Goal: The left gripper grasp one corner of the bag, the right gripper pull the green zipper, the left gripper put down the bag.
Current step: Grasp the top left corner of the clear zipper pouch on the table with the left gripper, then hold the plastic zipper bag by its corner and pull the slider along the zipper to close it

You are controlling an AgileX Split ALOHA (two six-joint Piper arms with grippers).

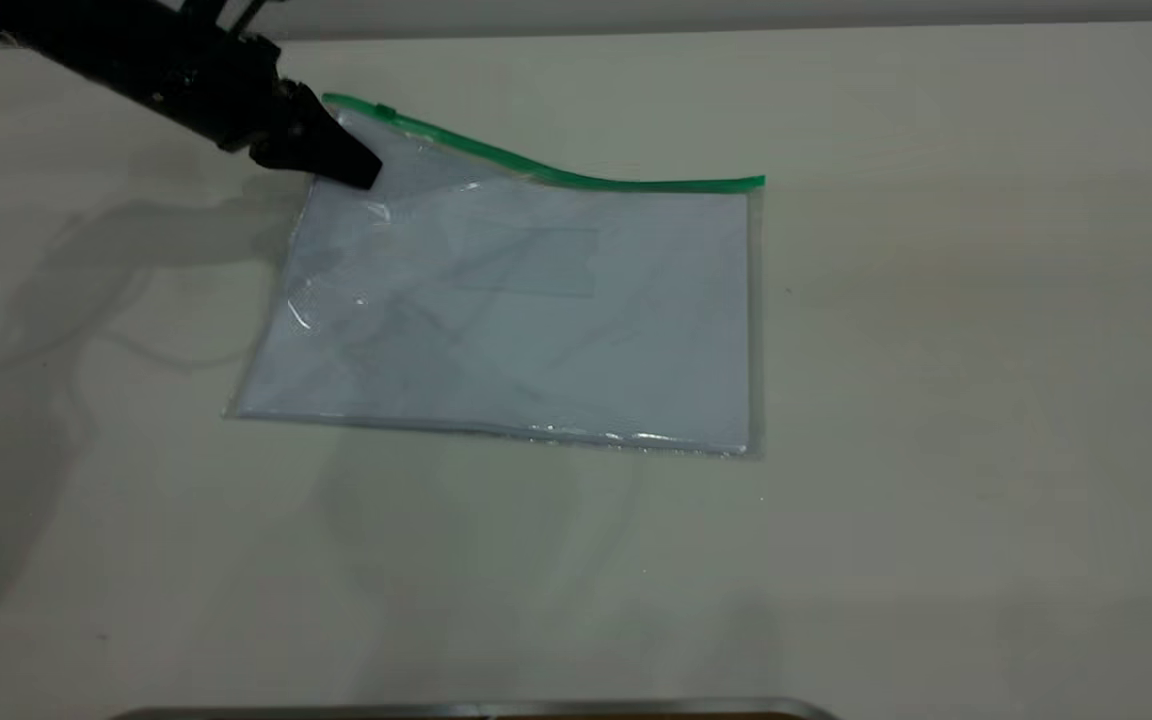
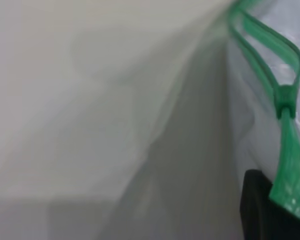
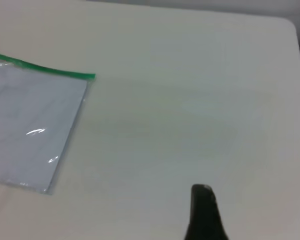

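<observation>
The bag [image 1: 536, 310] lies flat on the table, white sheets inside, with a faint card pocket [image 1: 526, 260] on its front. My left gripper [image 1: 341, 160] is shut on the far left corner of the bag [image 1: 341, 110] and holds it lifted off the table, so the green zipper [image 1: 556, 175] curves upward toward that end. The darker slider [image 1: 386, 109] sits close to the held corner. In the left wrist view the slider [image 2: 285, 100] shows with the strip parted beyond it, beside one black finger [image 2: 260, 205]. My right gripper [image 3: 204, 212] hovers over bare table to the right of the bag [image 3: 35, 125], outside the exterior view.
The pale table [image 1: 936, 400] spreads to the right of and in front of the bag. A metal rim [image 1: 476, 709] runs along the near edge. The table's rounded corner [image 3: 292, 30] shows in the right wrist view.
</observation>
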